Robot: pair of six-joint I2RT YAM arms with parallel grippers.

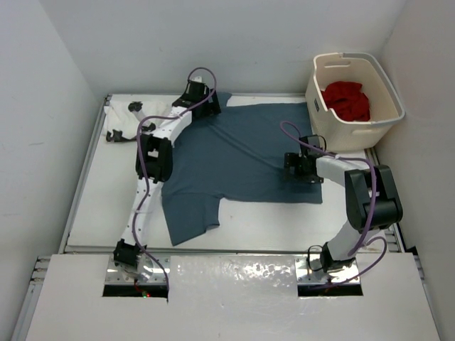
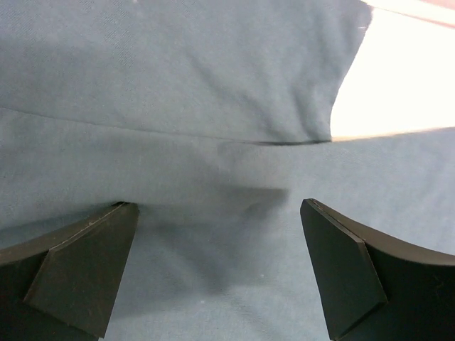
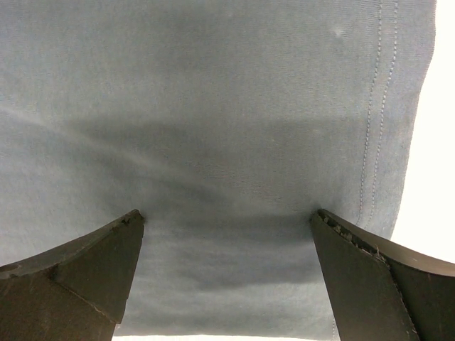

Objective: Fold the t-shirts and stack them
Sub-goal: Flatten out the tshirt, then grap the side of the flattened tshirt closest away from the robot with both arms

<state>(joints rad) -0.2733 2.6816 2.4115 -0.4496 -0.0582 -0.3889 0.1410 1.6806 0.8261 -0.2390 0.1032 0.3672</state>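
A dusty blue-grey t-shirt (image 1: pixel 242 160) lies spread flat across the middle of the table. My left gripper (image 1: pixel 193 92) is at its far left corner, open, with its fingertips down by the cloth (image 2: pixel 213 142) beside a sleeve fold and nothing between them (image 2: pixel 217 206). My right gripper (image 1: pixel 293 167) stands open on the shirt's right part. Its tips (image 3: pixel 227 213) press into the fabric (image 3: pixel 227 106) near the double-stitched hem (image 3: pixel 373 135). A red t-shirt (image 1: pixel 347 99) is bunched inside the basket. A white t-shirt (image 1: pixel 117 117) lies folded at the far left corner.
The cream laundry basket (image 1: pixel 387 92) stands at the far right corner. White walls close in the table on the left, back and right. Bare white tabletop (image 1: pixel 99 213) shows to the left and in front of the blue shirt.
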